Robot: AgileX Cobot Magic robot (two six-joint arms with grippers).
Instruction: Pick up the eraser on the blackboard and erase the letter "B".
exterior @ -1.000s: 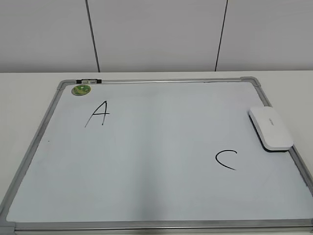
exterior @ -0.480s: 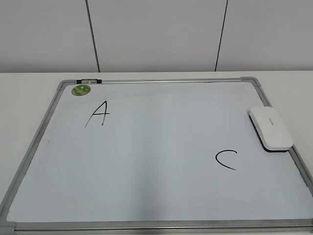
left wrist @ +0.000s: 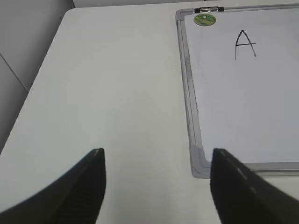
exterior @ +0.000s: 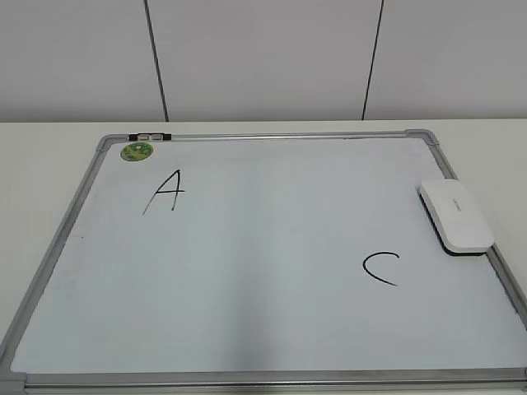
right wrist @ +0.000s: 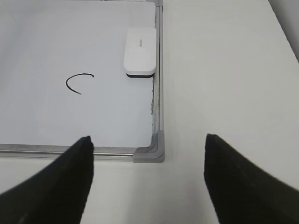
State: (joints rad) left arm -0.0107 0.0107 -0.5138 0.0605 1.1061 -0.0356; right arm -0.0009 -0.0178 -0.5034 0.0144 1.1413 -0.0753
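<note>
The blackboard (exterior: 263, 263) is a white board with a grey frame lying flat on the table. The white eraser (exterior: 455, 216) rests on its right edge; it also shows in the right wrist view (right wrist: 139, 51). A black "A" (exterior: 166, 191) and a black "C" (exterior: 380, 268) are on the board. No letter "B" shows in any view. My left gripper (left wrist: 156, 161) is open and empty over the table, left of the board's near left corner (left wrist: 198, 161). My right gripper (right wrist: 147, 144) is open and empty above the board's near right corner (right wrist: 152, 151).
A small round green sticker (exterior: 137, 151) and a black-and-silver clip (exterior: 148, 136) sit at the board's far left corner. White table (left wrist: 112, 93) surrounds the board. A pale panelled wall (exterior: 263, 58) stands behind the table.
</note>
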